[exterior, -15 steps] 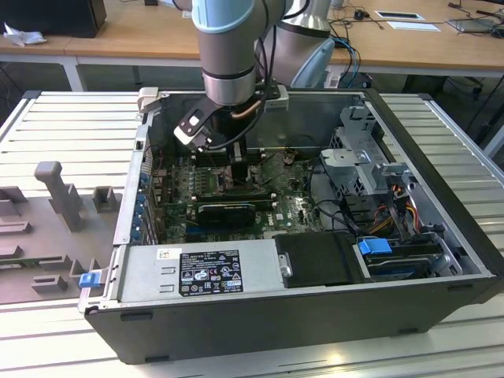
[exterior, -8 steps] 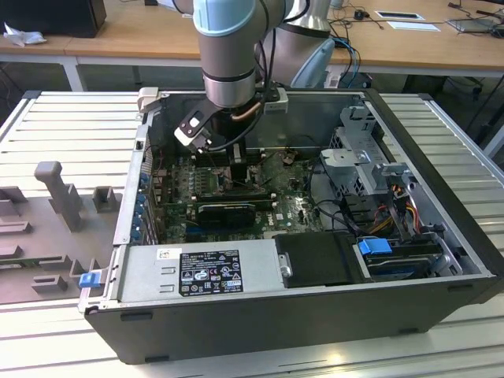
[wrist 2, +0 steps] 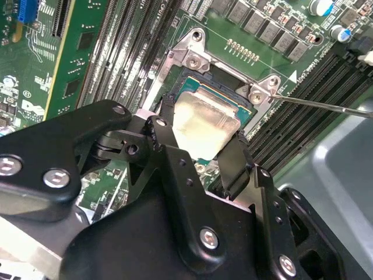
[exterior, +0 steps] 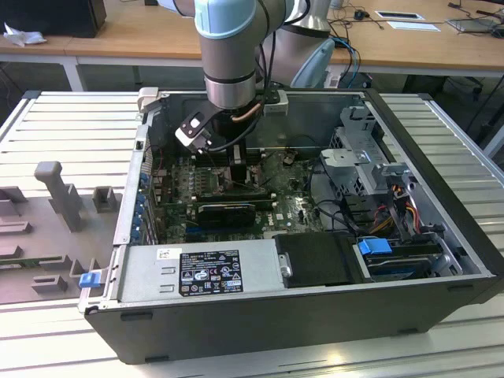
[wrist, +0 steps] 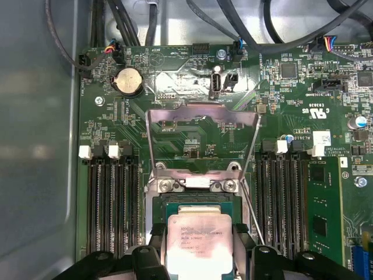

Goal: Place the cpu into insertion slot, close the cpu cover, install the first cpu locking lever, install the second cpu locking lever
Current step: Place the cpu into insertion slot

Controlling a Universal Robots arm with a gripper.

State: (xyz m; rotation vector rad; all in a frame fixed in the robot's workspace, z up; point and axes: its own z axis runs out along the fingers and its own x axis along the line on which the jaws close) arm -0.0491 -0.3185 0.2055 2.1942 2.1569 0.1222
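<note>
My gripper (exterior: 236, 167) reaches down into the open computer case over the green motherboard. In both wrist views its black fingers (wrist: 156, 240) stand on two opposite sides of the cpu (wrist: 200, 233), shut on it. The cpu (wrist 2: 204, 119), silver top up, sits at the insertion slot (wrist: 175, 204); I cannot tell whether it is seated or just above. The slot's dark frame (wrist 2: 195, 80) shows past the chip's far edge. The cpu cover (wrist: 201, 112) stands swung open beyond the slot. A thin wire locking lever (wrist 2: 326, 106) sticks out beside the slot.
Long black memory slots (wrist: 113, 204) flank the slot on both sides. A green card (wrist 2: 64, 64) stands beyond one bank. Cables (wrist: 262, 35) run along the board's far edge. The power supply (exterior: 197, 272) and drive bays (exterior: 386, 197) fill the case's near and right sides.
</note>
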